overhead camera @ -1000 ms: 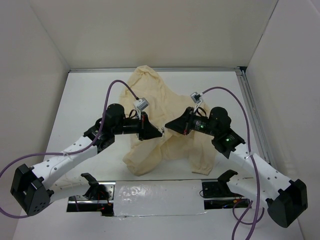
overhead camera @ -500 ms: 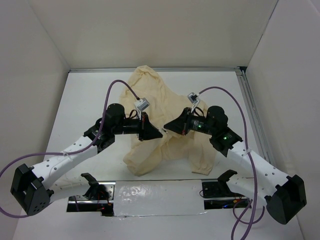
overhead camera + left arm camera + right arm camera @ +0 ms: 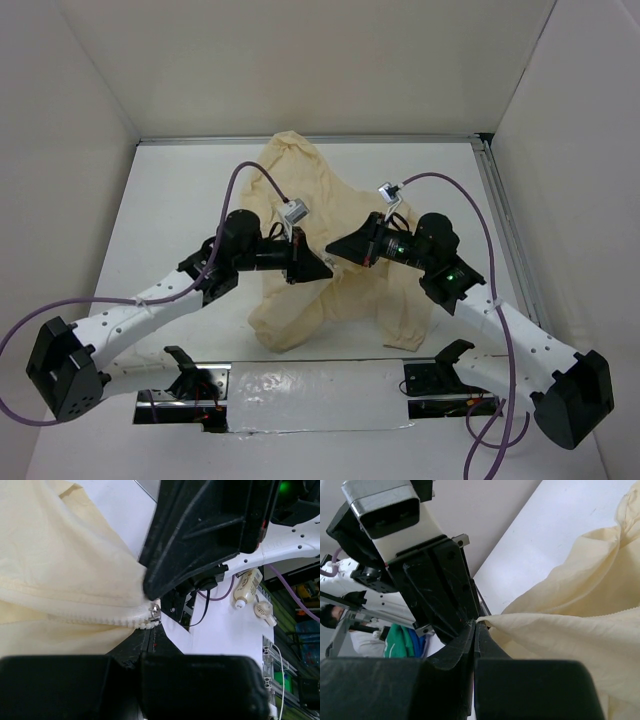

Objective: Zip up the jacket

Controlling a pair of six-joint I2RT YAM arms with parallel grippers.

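The cream jacket [image 3: 325, 215] lies wrinkled in the middle of the white table. Both grippers meet over its front, a little above the cloth. My left gripper [image 3: 325, 271] is shut; in the left wrist view its tips [image 3: 149, 630] pinch at the small metal zipper slider [image 3: 154, 613] at the end of the white zipper teeth [image 3: 100, 619]. My right gripper [image 3: 336, 252] is shut on a lifted edge of the jacket fabric [image 3: 555, 630], its tips [image 3: 474, 625] almost touching the left gripper's black fingers [image 3: 440, 595].
White walls enclose the table on three sides. A metal rail [image 3: 505, 230] runs along the right edge. A shiny foil strip [image 3: 310, 390] lies at the near edge between the arm bases. Purple cables loop above both wrists.
My left arm has moved a little to the right, bringing its gripper closer under the right gripper. The right gripper has shifted slightly left. Both stay shut.
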